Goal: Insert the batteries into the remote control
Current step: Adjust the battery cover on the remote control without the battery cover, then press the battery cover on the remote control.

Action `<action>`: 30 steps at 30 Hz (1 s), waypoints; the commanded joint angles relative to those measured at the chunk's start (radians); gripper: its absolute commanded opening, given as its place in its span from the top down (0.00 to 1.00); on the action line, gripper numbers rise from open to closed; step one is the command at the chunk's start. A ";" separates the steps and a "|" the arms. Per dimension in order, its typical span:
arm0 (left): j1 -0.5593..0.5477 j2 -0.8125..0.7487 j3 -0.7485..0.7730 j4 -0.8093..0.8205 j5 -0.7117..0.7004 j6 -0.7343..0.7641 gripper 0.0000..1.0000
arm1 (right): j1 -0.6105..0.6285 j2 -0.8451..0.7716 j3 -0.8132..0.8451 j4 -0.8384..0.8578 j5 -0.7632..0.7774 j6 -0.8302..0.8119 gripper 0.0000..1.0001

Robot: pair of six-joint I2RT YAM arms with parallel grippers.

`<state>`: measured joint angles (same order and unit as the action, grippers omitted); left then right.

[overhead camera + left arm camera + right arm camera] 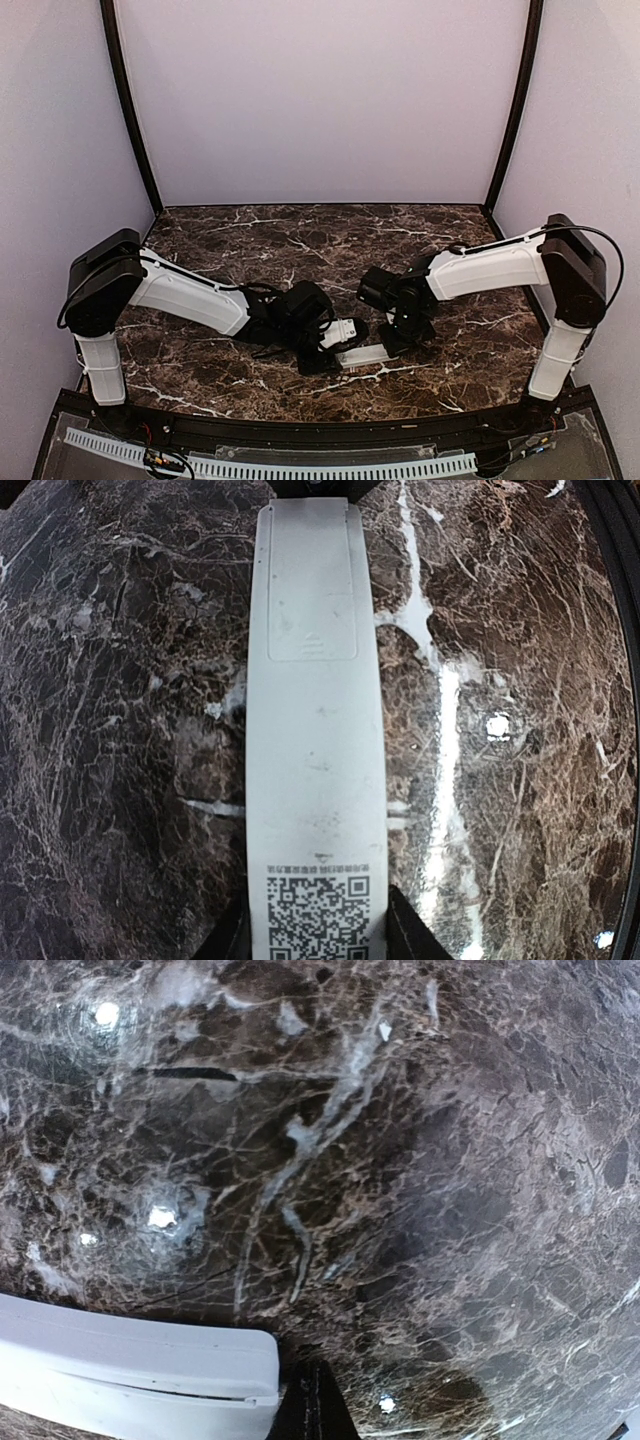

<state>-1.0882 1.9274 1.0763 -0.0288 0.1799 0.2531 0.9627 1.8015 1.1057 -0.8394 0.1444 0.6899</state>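
White plastic runs down the middle of the left wrist view. The left claw (318,938) is clamped on the sides of the remote control (315,730) at its near end, where a QR label (318,915) sits. The remote lies back-up, low over or on the marble surface (100,730); which, I cannot tell. Farther along its back, the battery cover (312,590) with its arrow mark is seated shut. At the far end, the right claw (310,1405) is pinched closed on nothing, its tips just beside the remote's end.

The step in hand looks to be opening the compartment. The next move likely calls for the right claw to press on the cover and slide it off while the left steadies the body. I cannot make out the batteries anywhere.
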 commanded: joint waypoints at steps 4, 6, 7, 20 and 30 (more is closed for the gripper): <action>0.001 0.068 -0.049 -0.185 -0.020 0.011 0.93 | -0.023 -0.006 -0.055 0.060 -0.028 -0.057 1.00; 0.002 0.069 -0.050 -0.186 -0.020 0.011 0.93 | -0.060 -0.043 -0.070 0.053 -0.018 -0.070 1.00; 0.002 0.069 -0.049 -0.186 -0.020 0.011 0.93 | -0.076 -0.060 -0.077 0.051 -0.015 -0.077 1.00; 0.002 0.070 -0.048 -0.189 -0.020 0.012 0.93 | -0.110 -0.295 -0.036 0.120 -0.283 -0.226 1.00; 0.002 0.072 -0.044 -0.193 -0.019 0.014 0.93 | -0.108 -0.282 -0.083 0.176 -0.342 -0.216 1.00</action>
<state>-1.0882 1.9274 1.0782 -0.0315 0.1799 0.2550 0.8501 1.4891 1.0515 -0.7204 -0.1570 0.4847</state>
